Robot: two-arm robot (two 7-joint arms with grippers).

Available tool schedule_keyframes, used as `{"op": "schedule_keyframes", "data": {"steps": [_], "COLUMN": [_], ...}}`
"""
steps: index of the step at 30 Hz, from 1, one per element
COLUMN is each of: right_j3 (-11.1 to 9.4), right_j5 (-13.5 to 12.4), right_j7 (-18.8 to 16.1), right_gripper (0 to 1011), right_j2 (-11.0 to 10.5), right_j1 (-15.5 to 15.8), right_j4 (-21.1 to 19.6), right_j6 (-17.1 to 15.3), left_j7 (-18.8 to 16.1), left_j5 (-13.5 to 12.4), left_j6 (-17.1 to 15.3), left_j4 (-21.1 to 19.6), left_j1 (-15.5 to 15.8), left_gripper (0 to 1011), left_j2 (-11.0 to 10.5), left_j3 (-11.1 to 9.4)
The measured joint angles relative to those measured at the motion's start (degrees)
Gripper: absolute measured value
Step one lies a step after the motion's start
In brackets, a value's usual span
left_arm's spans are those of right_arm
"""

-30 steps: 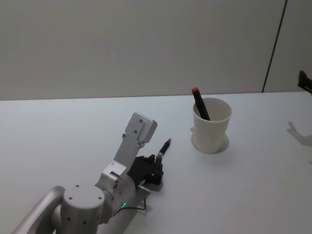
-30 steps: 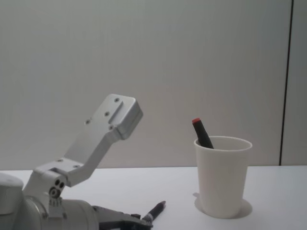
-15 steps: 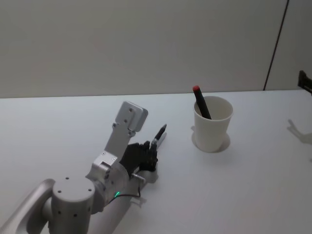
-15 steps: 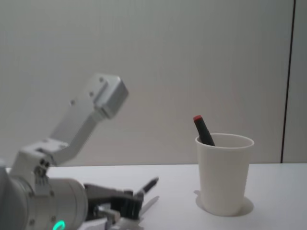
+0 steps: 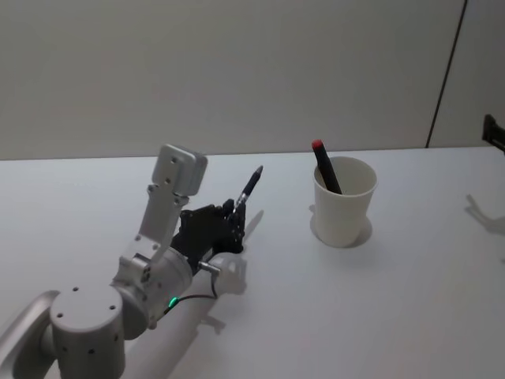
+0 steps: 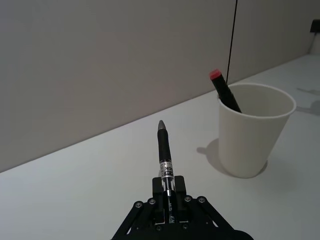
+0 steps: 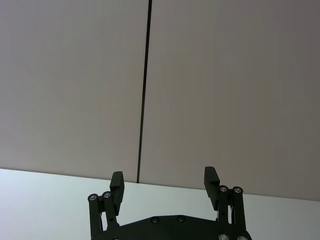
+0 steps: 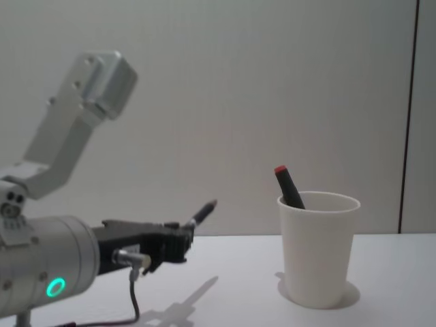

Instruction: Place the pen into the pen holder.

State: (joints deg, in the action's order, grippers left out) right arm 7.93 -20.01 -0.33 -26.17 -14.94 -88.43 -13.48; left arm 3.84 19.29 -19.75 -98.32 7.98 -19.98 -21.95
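My left gripper [image 5: 234, 221] [image 8: 182, 240] [image 6: 169, 192] is shut on a dark pen [image 5: 248, 189] [image 8: 202, 212] [image 6: 164, 152] and holds it in the air above the table, left of the pen holder. The pen's tip points up and toward the holder. The pen holder [image 5: 343, 201] [image 8: 317, 248] [image 6: 252, 129] is a white paper cup standing upright on the table, with a black marker with a red cap [image 5: 323, 166] [image 8: 287, 185] [image 6: 224, 89] leaning inside it. My right gripper [image 7: 165, 187] is open, off to the side, facing a wall.
The white table [image 5: 379, 300] stretches bare around the cup and under the left arm. A grey wall with a dark vertical seam [image 5: 446, 75] stands behind. The dark tip of my right gripper juts in at the right edge.
My left gripper has lifted the pen off the table and risen, tilting its tip upward. The cup and the marker have not moved.
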Motion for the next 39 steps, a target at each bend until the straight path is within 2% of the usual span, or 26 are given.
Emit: {"op": "schedule_keyframes", "data": {"steps": [7, 16, 23, 30, 39], "right_j3": [0.0, 0.0, 0.0, 0.0, 0.0], "right_j5": [0.0, 0.0, 0.0, 0.0, 0.0], "right_j7": [0.0, 0.0, 0.0, 0.0, 0.0], "right_gripper": [1001, 1001, 1002, 1002, 1001], "right_j2": [0.0, 0.0, 0.0, 0.0, 0.0], "right_j1": [0.0, 0.0, 0.0, 0.0, 0.0], "right_j4": [0.0, 0.0, 0.0, 0.0, 0.0], "right_j6": [0.0, 0.0, 0.0, 0.0, 0.0], "left_j7": [1.85, 5.7, 10.59, 16.88, 21.4], "left_j5": [3.23, 5.74, 7.58, 10.15, 12.07], "left_j6": [6.06, 12.11, 16.32, 20.52, 23.42], "left_j4": [-0.74, -0.93, 0.5, 3.71, 6.53], "left_j1": [-0.74, 0.12, 2.74, 6.15, 8.94], "left_gripper": [139, 138, 139, 139, 139], "left_j2": [-0.96, -1.29, -0.31, 1.5, 3.13], "left_j3": [1.23, 2.53, 3.24, 3.57, 3.67]}}
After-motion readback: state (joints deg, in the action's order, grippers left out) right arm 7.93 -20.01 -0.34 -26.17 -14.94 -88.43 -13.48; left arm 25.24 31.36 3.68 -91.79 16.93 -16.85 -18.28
